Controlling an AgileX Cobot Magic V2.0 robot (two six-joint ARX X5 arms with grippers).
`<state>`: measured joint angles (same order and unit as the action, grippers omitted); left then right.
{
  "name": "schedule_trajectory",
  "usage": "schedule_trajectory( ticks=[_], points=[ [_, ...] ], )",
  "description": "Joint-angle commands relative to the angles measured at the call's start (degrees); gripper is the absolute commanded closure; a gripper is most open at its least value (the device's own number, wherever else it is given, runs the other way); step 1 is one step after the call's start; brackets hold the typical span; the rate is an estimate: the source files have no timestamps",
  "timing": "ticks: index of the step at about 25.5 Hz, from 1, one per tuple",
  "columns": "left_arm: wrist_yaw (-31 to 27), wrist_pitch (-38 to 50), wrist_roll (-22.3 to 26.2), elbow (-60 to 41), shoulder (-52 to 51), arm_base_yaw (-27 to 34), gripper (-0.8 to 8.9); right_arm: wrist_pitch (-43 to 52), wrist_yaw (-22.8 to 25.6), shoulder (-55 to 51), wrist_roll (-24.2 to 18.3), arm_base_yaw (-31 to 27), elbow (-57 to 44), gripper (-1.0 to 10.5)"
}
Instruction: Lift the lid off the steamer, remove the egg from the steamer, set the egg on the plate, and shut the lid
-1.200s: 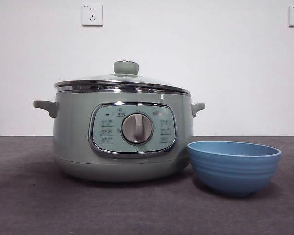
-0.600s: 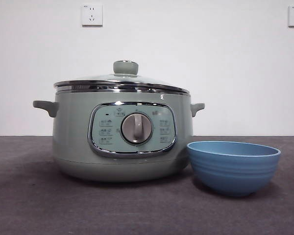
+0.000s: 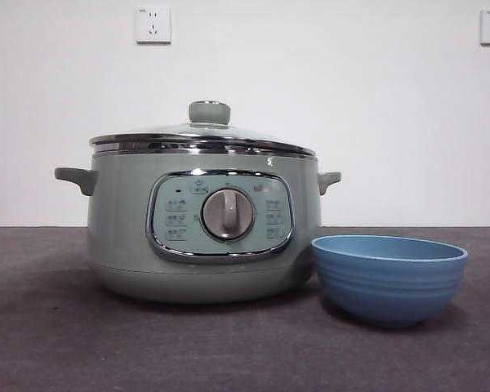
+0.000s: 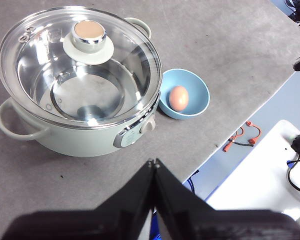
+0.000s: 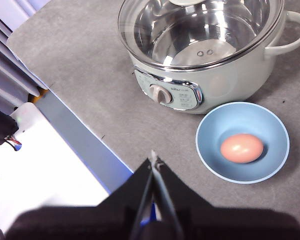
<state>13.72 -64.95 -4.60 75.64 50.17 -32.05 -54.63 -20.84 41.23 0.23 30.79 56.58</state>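
Front view: nothing is moving; steamer (image 3: 204,237), lid (image 3: 202,135) and plate (image 3: 389,279) are showing no displacement.

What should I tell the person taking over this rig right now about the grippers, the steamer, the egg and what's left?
Left gripper: shut, empty, held above the table's near edge.
Right gripper: shut, empty, likewise clear of the things.
Lid sits closed on the steamer; the pot looks empty through the glass.
Egg lies in the plate, beside the steamer's panel side.
Done: every step appears finished.
Left: nothing visible.
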Motion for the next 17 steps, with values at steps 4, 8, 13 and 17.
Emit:
schedule_trajectory(
  ticks=[4,8,13,17],
  points=[
    [-8.61,3.85,2.82,-0.20,-0.09,-0.07,8.17,0.11,0.15,-0.02,0.33,0.07,0.11,9.5],
    [-22.49,13.64,5.55,-0.28,-0.50,1.99,8.17,0.11,0.15,-0.02,0.33,0.07,0.11,9.5],
    [-17.51,29.70,10.86,-4.33,-5.05,14.56,8.16,0.11,0.15,-0.04,0.33,0.07,0.11,9.5],
    [-11.76,42.60,12.26,-14.21,-12.11,24.22,8.16,0.11,0.15,-0.04,0.33,0.07,0.11,9.5]
  ],
)
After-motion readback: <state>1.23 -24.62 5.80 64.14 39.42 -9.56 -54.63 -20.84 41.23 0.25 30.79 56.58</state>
